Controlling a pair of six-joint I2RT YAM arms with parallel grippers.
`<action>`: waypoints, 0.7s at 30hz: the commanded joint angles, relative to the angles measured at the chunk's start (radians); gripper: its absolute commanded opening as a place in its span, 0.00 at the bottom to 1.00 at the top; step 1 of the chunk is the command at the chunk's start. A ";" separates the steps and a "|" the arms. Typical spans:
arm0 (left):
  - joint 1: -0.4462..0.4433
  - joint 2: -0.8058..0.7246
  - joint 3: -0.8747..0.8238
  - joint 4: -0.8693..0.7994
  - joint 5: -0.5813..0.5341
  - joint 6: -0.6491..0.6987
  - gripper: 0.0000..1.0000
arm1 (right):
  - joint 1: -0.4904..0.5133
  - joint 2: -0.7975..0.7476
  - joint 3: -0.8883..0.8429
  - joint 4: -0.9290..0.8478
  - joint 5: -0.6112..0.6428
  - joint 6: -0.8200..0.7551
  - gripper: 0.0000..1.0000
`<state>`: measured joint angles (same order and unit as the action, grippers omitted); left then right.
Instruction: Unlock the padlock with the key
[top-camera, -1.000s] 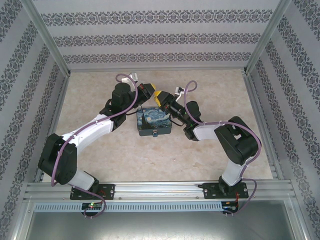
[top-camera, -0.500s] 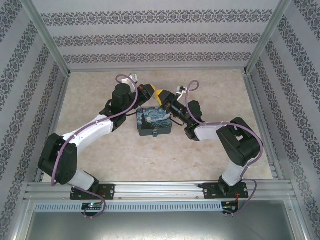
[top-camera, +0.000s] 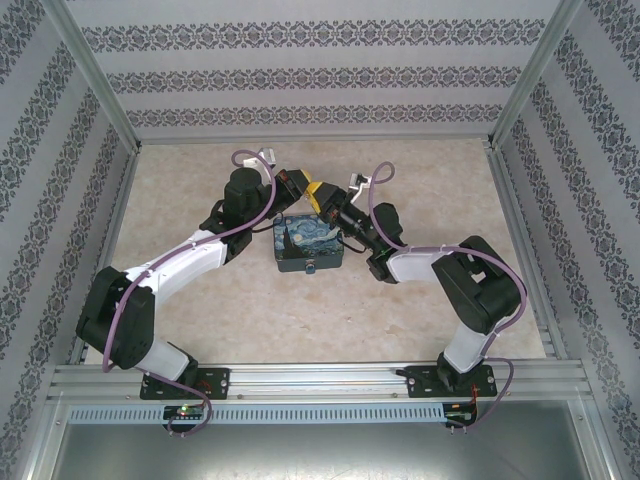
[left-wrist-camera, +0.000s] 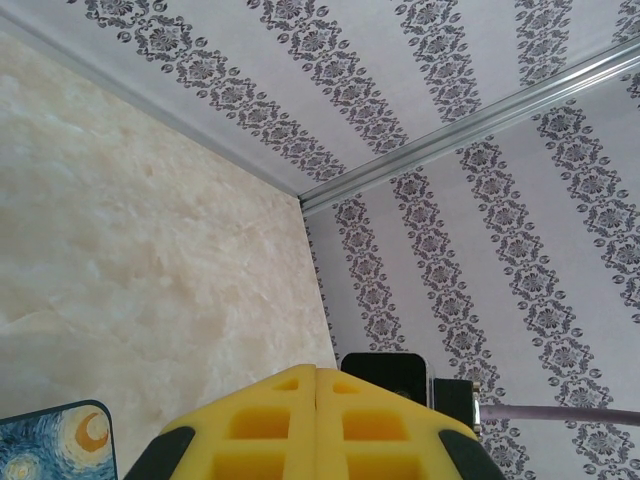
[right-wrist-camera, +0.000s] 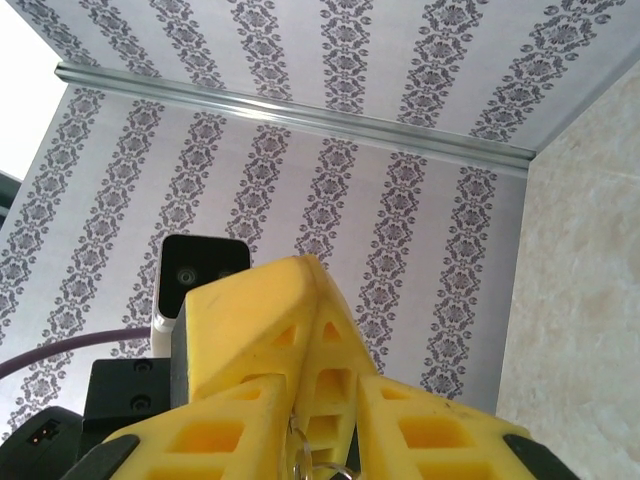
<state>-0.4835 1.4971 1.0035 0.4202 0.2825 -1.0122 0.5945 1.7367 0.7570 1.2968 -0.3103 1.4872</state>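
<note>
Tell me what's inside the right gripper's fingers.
A small silvery ring, likely the head of the key, pokes out between the closing yellow fingers of the right gripper. The foam pads cover the rest, so its blade cannot be seen.

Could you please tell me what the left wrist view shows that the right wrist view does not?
Left wrist view: a corner of the night-sky tin and the left gripper, its yellow pads pressed together. Right wrist view: a small silvery piece, likely the key, between yellow fingers. Both: the patterned wall, the marbled table and an aluminium rail.
</note>
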 joint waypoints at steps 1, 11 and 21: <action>-0.005 0.009 0.006 0.049 -0.009 -0.012 0.00 | 0.017 0.006 -0.006 0.078 0.001 -0.002 0.25; -0.005 0.012 0.007 0.049 -0.013 -0.015 0.00 | 0.027 0.014 -0.007 0.078 -0.002 0.004 0.23; -0.005 0.014 0.008 0.047 -0.017 -0.011 0.00 | 0.045 0.030 -0.018 0.088 0.002 0.005 0.22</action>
<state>-0.4835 1.4990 1.0035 0.4202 0.2638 -1.0195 0.6155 1.7481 0.7559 1.3151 -0.3027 1.4906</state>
